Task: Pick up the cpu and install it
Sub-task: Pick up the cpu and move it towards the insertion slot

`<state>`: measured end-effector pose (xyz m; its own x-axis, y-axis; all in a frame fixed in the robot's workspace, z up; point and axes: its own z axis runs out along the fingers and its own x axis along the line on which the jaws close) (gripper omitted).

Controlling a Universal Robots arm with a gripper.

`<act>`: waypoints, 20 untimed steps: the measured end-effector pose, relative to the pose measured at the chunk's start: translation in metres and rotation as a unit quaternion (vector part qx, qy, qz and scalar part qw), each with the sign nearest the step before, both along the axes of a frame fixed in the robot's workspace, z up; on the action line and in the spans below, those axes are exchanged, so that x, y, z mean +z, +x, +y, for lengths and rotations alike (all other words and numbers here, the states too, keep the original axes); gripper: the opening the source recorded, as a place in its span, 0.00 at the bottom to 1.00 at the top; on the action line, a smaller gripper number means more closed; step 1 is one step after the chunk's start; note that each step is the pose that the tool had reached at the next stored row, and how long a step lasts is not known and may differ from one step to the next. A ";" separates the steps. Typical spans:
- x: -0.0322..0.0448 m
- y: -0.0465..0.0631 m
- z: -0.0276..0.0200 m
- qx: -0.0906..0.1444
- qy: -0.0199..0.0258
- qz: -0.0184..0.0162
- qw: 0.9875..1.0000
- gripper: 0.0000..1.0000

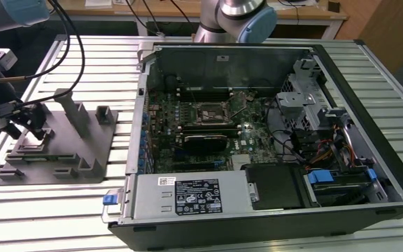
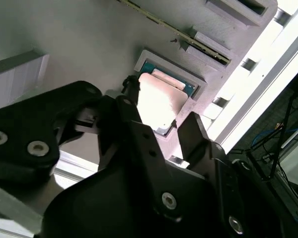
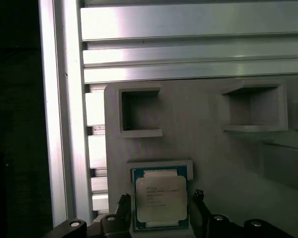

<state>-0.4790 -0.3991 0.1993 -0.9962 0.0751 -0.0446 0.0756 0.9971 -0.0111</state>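
Your gripper (image 3: 160, 197) is down at the grey tray (image 3: 213, 153), jaws apart either side of the cpu (image 3: 160, 201) sitting in it.

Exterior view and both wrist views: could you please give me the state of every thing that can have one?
cpu, lying flat in its recess of the tray, not lifted.
gripper, low over the cpu, jaws open, one on each side of it.
tray, lying flat; two square pockets near the cpu are empty.
computer case, on its side, side panel off.
socket, inside the case; open or closed cannot be told.
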 end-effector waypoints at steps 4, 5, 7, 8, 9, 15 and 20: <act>-0.0001 0.000 0.0000 0.000 0.000 0.000 1.000 0.65; -0.0008 0.000 0.0000 0.000 0.000 0.000 1.000 0.65; -0.0028 0.000 0.0000 0.000 0.000 -0.002 1.000 0.65; -0.0041 0.000 0.0000 0.000 0.000 -0.002 1.000 0.65; -0.0053 0.000 0.0000 0.000 0.000 -0.002 1.000 0.65; -0.0096 0.000 0.0008 0.000 0.000 -0.003 1.000 0.65; -0.0118 0.000 0.0040 0.000 0.000 -0.003 1.000 0.65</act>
